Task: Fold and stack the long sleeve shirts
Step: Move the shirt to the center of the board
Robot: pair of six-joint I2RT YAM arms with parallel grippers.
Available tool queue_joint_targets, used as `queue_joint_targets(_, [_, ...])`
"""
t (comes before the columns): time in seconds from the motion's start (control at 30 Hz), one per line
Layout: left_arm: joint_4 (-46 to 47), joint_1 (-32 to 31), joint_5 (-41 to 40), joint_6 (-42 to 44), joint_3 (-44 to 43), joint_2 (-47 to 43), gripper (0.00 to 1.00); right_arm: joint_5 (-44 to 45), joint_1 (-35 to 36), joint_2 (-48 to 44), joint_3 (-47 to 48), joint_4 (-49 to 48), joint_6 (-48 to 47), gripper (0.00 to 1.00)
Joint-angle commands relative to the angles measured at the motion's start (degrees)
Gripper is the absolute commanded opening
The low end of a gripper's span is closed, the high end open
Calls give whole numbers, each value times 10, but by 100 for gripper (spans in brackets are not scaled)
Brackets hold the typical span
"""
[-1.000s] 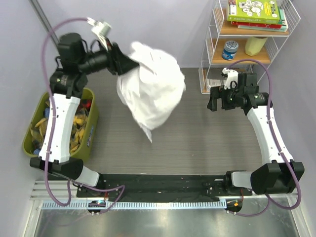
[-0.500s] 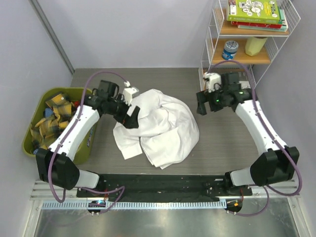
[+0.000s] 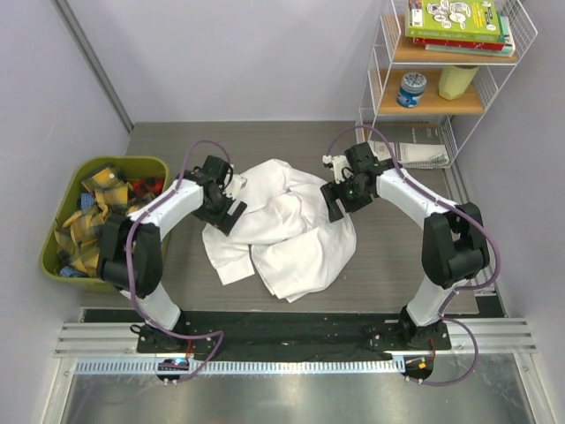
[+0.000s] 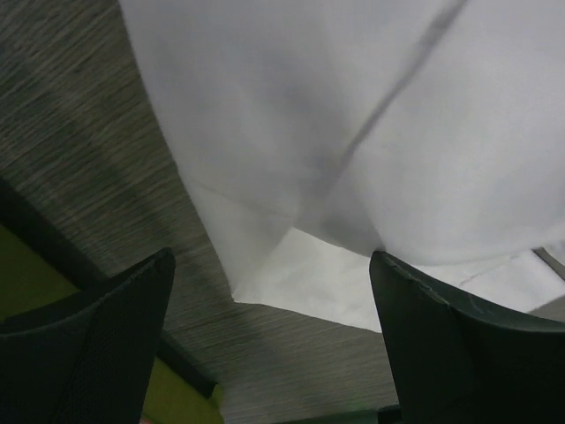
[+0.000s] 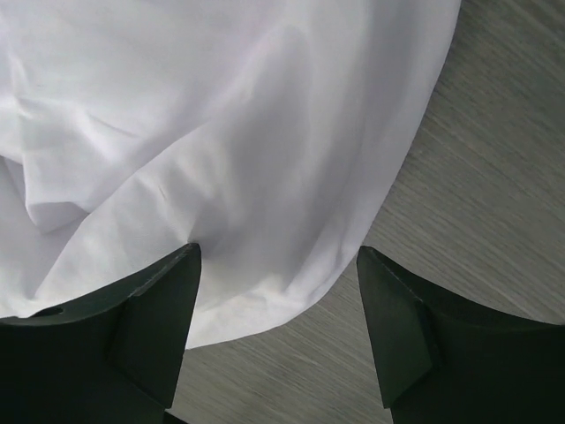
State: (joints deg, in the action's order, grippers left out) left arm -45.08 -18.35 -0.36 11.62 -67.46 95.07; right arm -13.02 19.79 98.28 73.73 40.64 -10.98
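Observation:
One white long sleeve shirt (image 3: 287,230) lies crumpled in a heap in the middle of the grey table. My left gripper (image 3: 231,212) hangs over the heap's left edge, open, with a cloth corner (image 4: 291,274) and bare table between its fingers. Over the heap's right edge my right gripper (image 3: 332,200) is also open, and the shirt's rounded hem (image 5: 291,265) lies below and between its fingers. Neither gripper holds the cloth.
A green bin (image 3: 62,265) full of yellow-and-black plaid cloths stands at the table's left edge. At the back right is a white wire shelf (image 3: 441,88) with books, a tin and a jar, and white papers (image 3: 415,152) lie at its foot.
The left gripper, which held the shirt bunched high in the air, lowered it to the table and let go. Both arms have swung in to the heap's two sides.

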Motion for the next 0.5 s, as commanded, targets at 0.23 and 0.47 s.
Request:
queue_joint_targets(0.23, [-11,56,-35,-20,-125,116,57,-97,16,24,-79,0,6,30])
queue_joint_targets(0.47, [-36,56,34,-15,-207,156,0,-190,74,-49,-136,20,-6,1])
